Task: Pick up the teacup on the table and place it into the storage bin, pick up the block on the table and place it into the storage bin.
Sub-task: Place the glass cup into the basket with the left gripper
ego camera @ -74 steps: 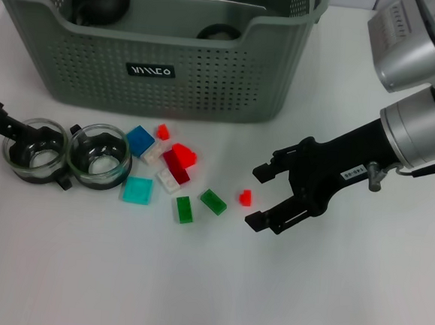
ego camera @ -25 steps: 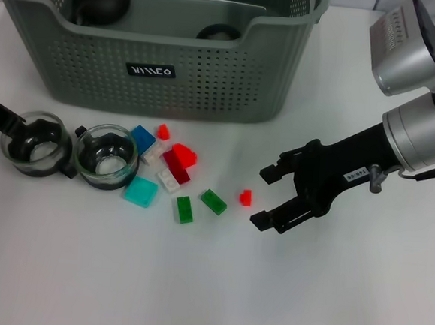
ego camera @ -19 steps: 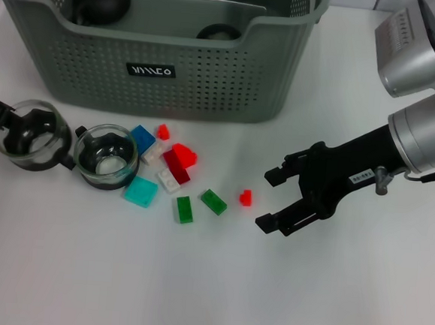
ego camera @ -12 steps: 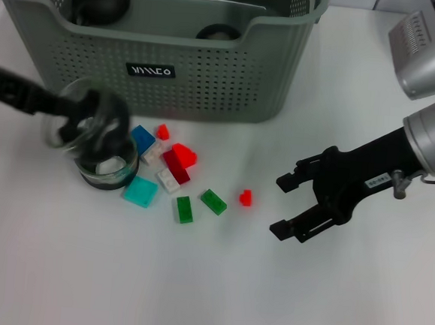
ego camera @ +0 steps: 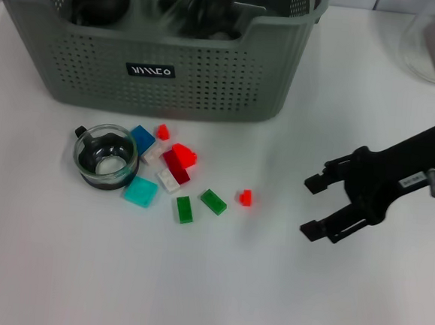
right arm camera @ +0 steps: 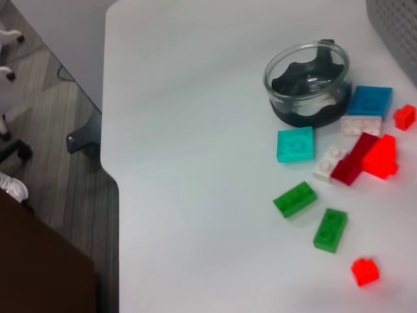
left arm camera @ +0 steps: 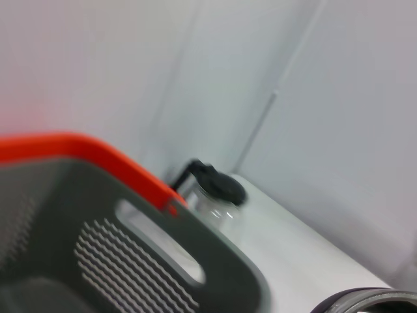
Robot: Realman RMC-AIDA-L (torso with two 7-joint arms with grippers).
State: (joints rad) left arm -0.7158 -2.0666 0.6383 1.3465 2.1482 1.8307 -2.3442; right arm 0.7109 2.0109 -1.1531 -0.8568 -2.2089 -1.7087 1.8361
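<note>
white tabletop (ego camera: 193, 281) is seen throughout. above the storage bin (ego camera: 153, 71) a glass blur, likely a teacup, cannot be made out clearly, and the left gripper is hidden from all views. one teacup (ego camera: 105, 156) is left on the table beside the scattered blocks (ego camera: 175, 176); half a second ago a second cup was being lifted above it. the right gripper (ego camera: 327, 207), jaws apart and empty, is now placed farther from the small red block (ego camera: 245, 197).
</note>
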